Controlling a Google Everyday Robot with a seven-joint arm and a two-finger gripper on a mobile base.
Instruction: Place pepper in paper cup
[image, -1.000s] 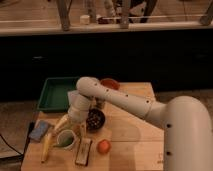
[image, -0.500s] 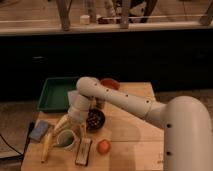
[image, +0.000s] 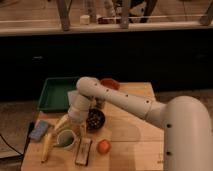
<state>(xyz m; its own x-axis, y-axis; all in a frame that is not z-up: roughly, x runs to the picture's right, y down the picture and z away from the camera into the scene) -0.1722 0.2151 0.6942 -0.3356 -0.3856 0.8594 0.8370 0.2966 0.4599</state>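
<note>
The white paper cup (image: 65, 139) stands near the table's front left. Green shows inside its mouth, which looks like the small green pepper (image: 65, 138) lying in the cup. My gripper (image: 71, 126) hangs just above the cup's far rim, pointing down. Its pale fingers (image: 61, 122) are spread apart and hold nothing. The arm reaches in from the right and bends down over the table's middle.
A dark bowl (image: 95, 119) sits right of the gripper. A red bowl (image: 110, 83) and a green tray (image: 56, 94) are at the back. A yellow banana (image: 47, 145) and a blue item (image: 39, 130) lie left. An orange fruit (image: 103, 146) and a flat packet (image: 83, 151) lie in front.
</note>
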